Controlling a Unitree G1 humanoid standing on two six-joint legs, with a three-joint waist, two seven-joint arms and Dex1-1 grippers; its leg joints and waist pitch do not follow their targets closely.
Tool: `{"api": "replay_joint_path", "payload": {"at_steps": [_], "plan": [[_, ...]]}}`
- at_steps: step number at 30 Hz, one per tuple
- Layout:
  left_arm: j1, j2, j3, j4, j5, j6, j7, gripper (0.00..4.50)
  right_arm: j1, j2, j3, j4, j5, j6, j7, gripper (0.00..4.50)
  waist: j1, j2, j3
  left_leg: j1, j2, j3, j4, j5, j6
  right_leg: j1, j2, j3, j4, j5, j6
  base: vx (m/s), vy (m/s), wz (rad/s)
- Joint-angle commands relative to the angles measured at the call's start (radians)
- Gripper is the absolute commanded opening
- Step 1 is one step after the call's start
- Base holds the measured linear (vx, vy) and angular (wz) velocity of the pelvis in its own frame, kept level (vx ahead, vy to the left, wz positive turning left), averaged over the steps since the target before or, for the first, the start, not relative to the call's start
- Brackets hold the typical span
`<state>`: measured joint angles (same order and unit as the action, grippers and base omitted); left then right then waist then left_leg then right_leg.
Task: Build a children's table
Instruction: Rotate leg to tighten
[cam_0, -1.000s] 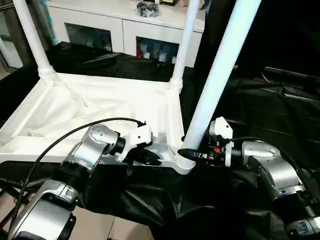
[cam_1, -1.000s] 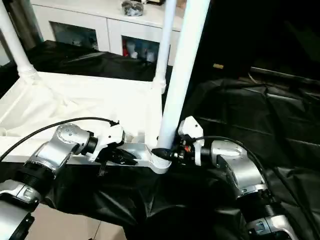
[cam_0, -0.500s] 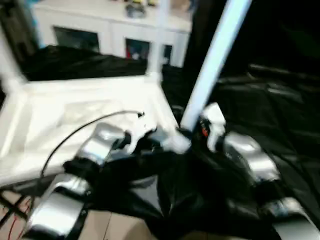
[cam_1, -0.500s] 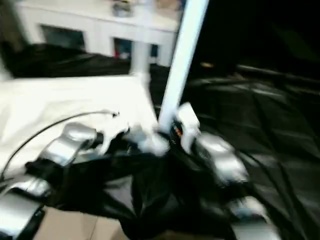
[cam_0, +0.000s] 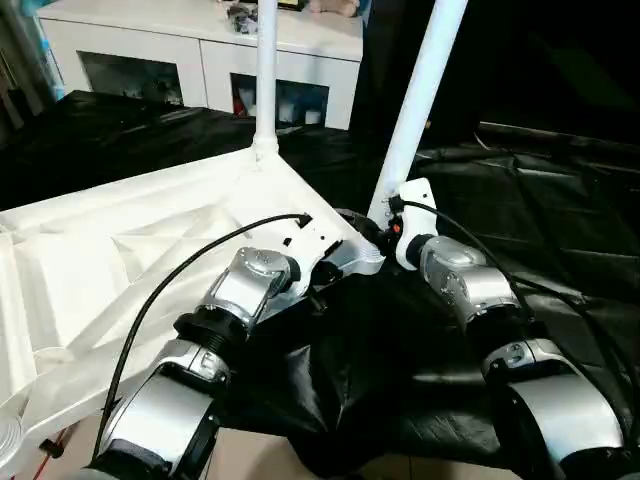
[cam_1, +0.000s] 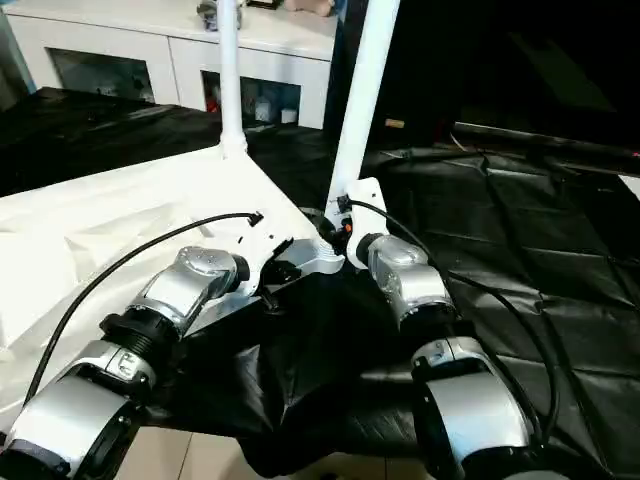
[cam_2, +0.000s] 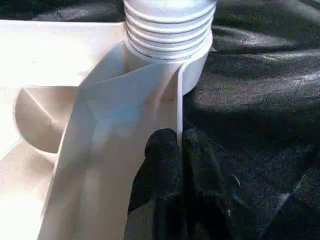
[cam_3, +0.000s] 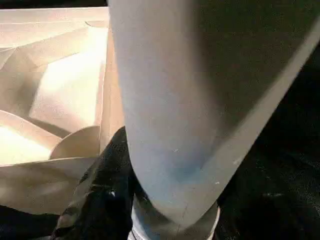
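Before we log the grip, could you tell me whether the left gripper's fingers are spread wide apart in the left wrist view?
No, the left gripper has its black fingers pressed together against the tabletop edge.

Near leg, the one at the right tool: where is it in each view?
Left eye: near leg slants up, right of centre.
Right eye: same, just past centre.
Left wrist: its ribbed end, seated in the corner socket.
Right wrist: its tube, close up.
Shared landmark: that corner socket.
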<state>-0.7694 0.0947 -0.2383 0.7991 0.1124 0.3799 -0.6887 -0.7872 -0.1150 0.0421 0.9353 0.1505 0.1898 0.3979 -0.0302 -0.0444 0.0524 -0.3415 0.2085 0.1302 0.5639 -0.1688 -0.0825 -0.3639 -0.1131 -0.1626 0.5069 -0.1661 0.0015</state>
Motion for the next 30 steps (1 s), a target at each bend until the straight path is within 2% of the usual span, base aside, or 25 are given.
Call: {"api": "replay_joint_path", "payload": {"at_steps": [1, 2, 4, 5, 6, 7, 8, 9, 10, 11, 12, 13, 14, 15, 16, 17, 18, 19, 20, 22, 23, 25, 26, 28, 30], "plan": [[-0.033, -0.036, -0.007, -0.039, -0.009, -0.01, 0.009, 0.0, 0.061, 0.045, 0.035, 0.127, -0.036, 0.077, 0.017, 1.86, -0.017, 0.017, -0.028, 0.029, 0.024, -0.016, -0.088, -0.784, -0.034, 0.006, -0.04, -0.005, -0.09, -0.65, -0.027, 0.0, 0.0, 0.0], [-0.034, -0.034, -0.004, -0.036, -0.008, -0.012, 0.013, 0.0, 0.055, 0.048, 0.036, 0.135, -0.042, 0.069, 0.025, 1.86, -0.017, 0.02, -0.026, 0.029, 0.026, -0.017, -0.092, -0.799, -0.034, 0.008, -0.037, -0.008, -0.09, -0.649, -0.024, 0.0, 0.0, 0.0], [-0.036, -0.033, -0.003, -0.034, -0.006, -0.013, 0.015, 0.0, 0.049, 0.05, 0.037, 0.144, -0.046, 0.063, 0.025, 1.86, -0.014, 0.023, -0.025, 0.011, 0.041, -0.02, -0.116, -0.849, -0.038, 0.031, -0.033, 0.002, -0.052, -0.596, -0.031, 0.0, 0.0, 0.0], [-0.036, -0.028, -0.001, -0.037, -0.006, -0.019, 0.015, 0.0, 0.039, 0.051, 0.035, 0.151, -0.045, 0.057, 0.029, 1.86, -0.001, 0.022, -0.023, 0.006, 0.047, -0.01, -0.142, -0.882, -0.047, 0.034, -0.023, 0.021, -0.018, -0.568, -0.05, 0.0, 0.0, 0.0], [-0.035, -0.026, -0.001, -0.039, -0.006, -0.02, 0.014, 0.0, 0.036, 0.052, 0.034, 0.154, -0.044, 0.056, 0.029, 2.21, 0.003, 0.02, -0.02, 0.011, 0.044, -0.004, -0.143, -0.88, -0.046, 0.027, -0.022, 0.023, -0.022, -0.59, -0.051, 0.0, 0.0, 0.0], [-0.034, -0.024, -0.002, -0.041, -0.007, -0.022, 0.01, 0.0, 0.034, 0.052, 0.033, 0.155, -0.044, 0.055, 0.031, 2.21, 0.0, 0.004, -0.019, 0.054, 0.016, 0.002, -0.091, -0.817, -0.04, -0.022, -0.037, 0.01, -0.088, -0.734, -0.021, 0.008, -0.061, 0.02], [-0.031, -0.017, -0.005, -0.046, -0.009, -0.036, -0.004, 0.0, 0.029, 0.052, 0.03, 0.158, -0.042, 0.051, 0.036, 2.56, -0.022, 0.0, -0.011, 0.081, -0.018, 0.011, -0.016, -0.712, -0.03, -0.052, -0.031, -0.074, -0.17, -0.895, 0.058, 0.008, -0.061, 0.02], [-0.03, -0.015, -0.005, -0.047, -0.009, -0.037, -0.007, 0.0, 0.027, 0.052, 0.028, 0.159, -0.042, 0.05, 0.037, 2.56, -0.029, 0.007, -0.016, 0.058, -0.013, 0.009, -0.01, -0.661, -0.021, -0.021, -0.029, -0.102, -0.172, -0.9, 0.098, 0.065, -0.014, -0.2], [-0.027, -0.008, -0.006, -0.051, -0.014, -0.045, -0.025, 0.0, 0.019, 0.049, 0.022, 0.161, -0.041, 0.046, 0.046, 2.69, 0.01, 0.054, -0.024, -0.075, 0.064, -0.024, -0.128, -0.744, -0.02, 0.142, -0.05, -0.013, 0.095, -0.57, 0.036, 0.177, 0.041, -0.15], [-0.026, -0.006, -0.007, -0.053, -0.016, -0.048, -0.031, 0.0, 0.016, 0.049, 0.02, 0.162, -0.041, 0.045, 0.05, 2.84, 0.048, 0.069, -0.016, -0.039, 0.058, 0.02, -0.184, -0.857, -0.042, 0.068, 0.004, 0.019, 0.126, -0.185, -0.061, 0.177, 0.041, -0.15], [-0.024, 0.0, -0.008, -0.057, -0.017, -0.048, -0.039, 0.0, 0.012, 0.046, 0.017, 0.16, -0.042, 0.039, 0.054, 2.84, 0.009, 0.008, -0.032, 0.015, 0.046, 0.004, -0.138, -0.783, 0.013, 0.031, -0.018, 0.063, 0.094, -0.201, -0.063, 0.194, -0.062, 0.05], [-0.021, 0.006, -0.009, -0.062, -0.018, -0.055, -0.05, 0.0, 0.008, 0.043, 0.016, 0.158, -0.042, 0.029, 0.063, 2.97, 0.053, -0.026, -0.018, 0.05, -0.017, 0.012, -0.04, -0.554, -0.029, -0.04, -0.071, 0.07, -0.056, -0.788, -0.016, 0.077, -0.121, 0.04], [-0.016, 0.016, -0.012, -0.069, -0.02, -0.065, -0.067, 0.0, 0.0, 0.037, 0.015, 0.152, -0.046, 0.009, 0.079, 3.03, 0.058, -0.033, -0.009, 0.077, -0.033, 0.027, 0.035, -0.432, -0.02, -0.083, -0.106, 0.075, -0.112, -1.028, 0.007, 0.077, -0.121, 0.04], [-0.012, 0.022, -0.015, -0.074, -0.022, -0.072, -0.079, 0.0, -0.003, 0.032, 0.014, 0.149, -0.047, 0.002, 0.087, 3.07, 0.07, -0.038, -0.032, -0.001, -0.014, 0.008, 0.016, -0.232, 0.008, 0.0, -0.137, 0.103, -0.077, -1.057, 0.008, 0.071, -0.043, -0.26], [-0.009, 0.027, -0.017, -0.081, -0.023, -0.074, -0.09, 0.0, -0.005, 0.028, 0.015, 0.143, -0.047, -0.003, 0.098, 3.16, 0.084, -0.029, -0.051, -0.054, 0.0, 0.002, -0.032, -0.148, 0.002, 0.049, -0.112, 0.104, -0.031, -0.891, 0.004, 0.103, -0.007, -0.31], [-0.004, 0.033, -0.02, -0.088, -0.025, -0.082, -0.103, 0.0, -0.006, 0.023, 0.017, 0.137, -0.048, -0.011, 0.111, 3.28, 0.093, 0.001, -0.064, -0.028, 0.027, 0.004, -0.064, -0.064, -0.027, 0.018, -0.053, 0.092, 0.014, -0.397, -0.09, 0.103, -0.007, -0.31], [-0.001, 0.037, -0.022, -0.093, -0.026, -0.091, -0.115, 0.0, -0.008, 0.019, 0.018, 0.136, -0.051, -0.019, 0.124, 3.38, 0.088, -0.001, -0.062, -0.028, 0.027, 0.007, -0.069, -0.078, -0.021, 0.016, -0.042, 0.092, 0.024, -0.293, -0.127, 0.0, 0.0, 0.0], [0.005, 0.044, -0.024, -0.102, -0.028, -0.09, -0.13, 0.0, -0.007, 0.012, 0.021, 0.127, -0.054, -0.024, 0.143, 3.48, 0.086, 0.002, -0.053, -0.029, 0.022, 0.019, -0.075, -0.19, -0.021, 0.01, -0.03, 0.098, 0.023, -0.26, -0.185, 0.0, 0.0, 0.0], [0.009, 0.048, -0.026, -0.107, -0.03, -0.09, -0.14, 0.0, -0.007, 0.008, 0.024, 0.122, -0.056, -0.027, 0.155, 3.58, 0.085, 0.0, -0.064, -0.025, 0.023, 0.024, -0.07, -0.2, -0.017, 0.017, -0.03, 0.102, 0.033, -0.195, -0.222, 0.0, 0.0, 0.0], [0.019, 0.061, -0.03, -0.122, -0.034, -0.101, -0.17, 0.0, 0.001, -0.006, 0.033, 0.097, -0.063, -0.038, 0.188, 3.68, 0.086, -0.005, -0.072, -0.036, 0.019, 0.032, -0.06, -0.096, 0.013, 0.028, -0.025, 0.104, 0.051, -0.03, -0.251, 0.028, 0.011, -0.01], [0.024, 0.068, -0.032, -0.129, -0.035, -0.102, -0.182, 0.0, 0.008, -0.015, 0.038, 0.078, -0.063, -0.049, 0.216, 3.68, 0.085, -0.002, -0.07, -0.033, 0.017, 0.038, -0.056, -0.063, 0.038, 0.024, -0.023, 0.105, 0.054, 0.027, -0.267, 0.0, 0.0, 0.0], [0.03, 0.076, -0.035, -0.136, -0.035, -0.112, -0.201, 0.0, 0.016, -0.024, 0.042, 0.056, -0.06, -0.058, 0.251, 3.68, 0.084, -0.005, -0.07, -0.034, 0.017, 0.041, -0.054, -0.051, 0.053, 0.028, -0.024, 0.108, 0.055, 0.045, -0.276, 0.0, 0.0, 0.0], [0.048, 0.104, -0.046, -0.163, -0.039, -0.129, -0.258, 0.0, 0.054, -0.059, 0.055, -0.043, -0.03, -0.06, 0.372, 3.68, 0.093, -0.006, -0.069, -0.028, 0.017, 0.046, -0.051, -0.057, 0.071, 0.031, -0.026, 0.112, 0.052, 0.052, -0.277, 0.0, 0.0, 0.0], [0.056, 0.118, -0.051, -0.176, -0.042, -0.125, -0.281, 0.0, 0.073, -0.079, 0.066, -0.089, -0.026, -0.066, 0.422, 3.68, 0.095, -0.007, -0.069, -0.025, 0.02, 0.049, -0.05, -0.064, 0.089, 0.029, -0.026, 0.115, 0.054, 0.06, -0.283, 0.0, 0.0, 0.0], [0.065, 0.134, -0.056, -0.192, -0.047, -0.128, -0.311, 0.0, 0.094, -0.103, 0.078, -0.133, -0.027, -0.076, 0.472, 3.68, 0.096, -0.008, -0.066, -0.023, 0.023, 0.05, -0.053, -0.095, 0.08, 0.027, -0.027, 0.116, 0.05, 0.005, -0.282, 0.0, 0.0, 0.0]]}}
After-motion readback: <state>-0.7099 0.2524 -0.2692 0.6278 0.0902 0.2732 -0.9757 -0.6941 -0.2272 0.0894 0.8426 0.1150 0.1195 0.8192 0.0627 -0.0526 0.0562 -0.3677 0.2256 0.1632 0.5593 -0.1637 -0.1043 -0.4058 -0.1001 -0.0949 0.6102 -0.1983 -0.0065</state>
